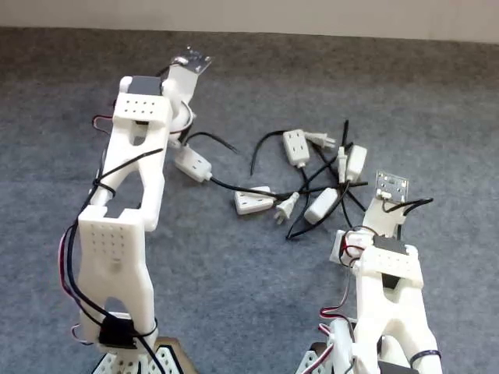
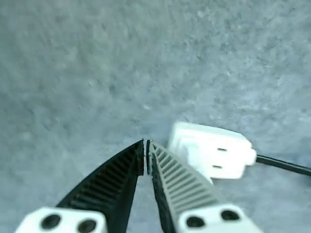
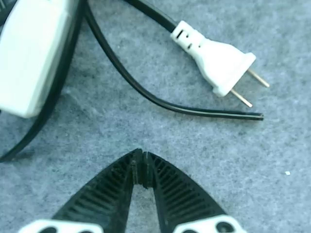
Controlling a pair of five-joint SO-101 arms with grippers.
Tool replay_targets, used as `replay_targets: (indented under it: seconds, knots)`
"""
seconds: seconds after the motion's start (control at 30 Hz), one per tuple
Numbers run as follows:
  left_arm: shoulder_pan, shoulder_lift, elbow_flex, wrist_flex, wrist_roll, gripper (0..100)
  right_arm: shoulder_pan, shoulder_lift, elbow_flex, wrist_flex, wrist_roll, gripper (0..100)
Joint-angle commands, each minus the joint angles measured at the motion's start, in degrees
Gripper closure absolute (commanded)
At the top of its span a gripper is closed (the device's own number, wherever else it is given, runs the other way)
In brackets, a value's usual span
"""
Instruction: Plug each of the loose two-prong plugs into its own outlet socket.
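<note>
Two grippers, both pressed together, is what I have on my screens. From the left wrist camera, the left gripper (image 2: 146,145) has its fingertips (image 2: 138,153) meeting with nothing between them, low over the grey carpet (image 2: 73,73). A white outlet socket (image 2: 211,151) lies just beside the tip, apart from it by a sliver. Its two slots are in plain sight, and a black cord (image 2: 284,165) leaves its far end. From the right wrist camera, the right gripper (image 3: 143,162) is closed on nothing too. A white two-prong plug (image 3: 216,60) lies flat on the carpet ahead of it, well clear of the tips, with both prongs (image 3: 245,87) bare and in no socket. A black cable (image 3: 146,92) curves across the carpet between gripper and plug and stops in a cut end. A white block (image 3: 29,53) sits off to one side (I cannot tell which face of it I am seeing). On the overhead camera, the left arm (image 1: 129,179) stretches far out with its wrist above a socket block (image 1: 192,164), and the right arm (image 1: 390,304) is drawn in closer to its base. Between them lies the tangle: a rectangular socket (image 1: 253,201) with a loose plug (image 1: 287,206) just beside it, and farther back another rectangular socket (image 1: 296,146) with a second plug (image 1: 320,140) against or beside it, I cannot tell which.
</note>
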Motion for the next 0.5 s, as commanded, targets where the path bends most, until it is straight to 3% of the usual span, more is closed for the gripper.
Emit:
replay_targets:
  seconds: [0.0, 0.13, 0.47]
  knots:
    - [3.56, -1.80, -2.15, 5.10, 12.13, 96, 0.48, -0.04, -0.57, -1.01, 0.09, 98.9]
    - [6.64, -1.36, -1.89, 8.62, 15.91, 96, 0.48, -0.04, -0.57, -1.01, 0.09, 98.9]
    - [5.32, -1.71, -2.15, 8.26, 30.95, 96, 0.48, -0.04, -0.48, -1.01, 0.09, 98.9]
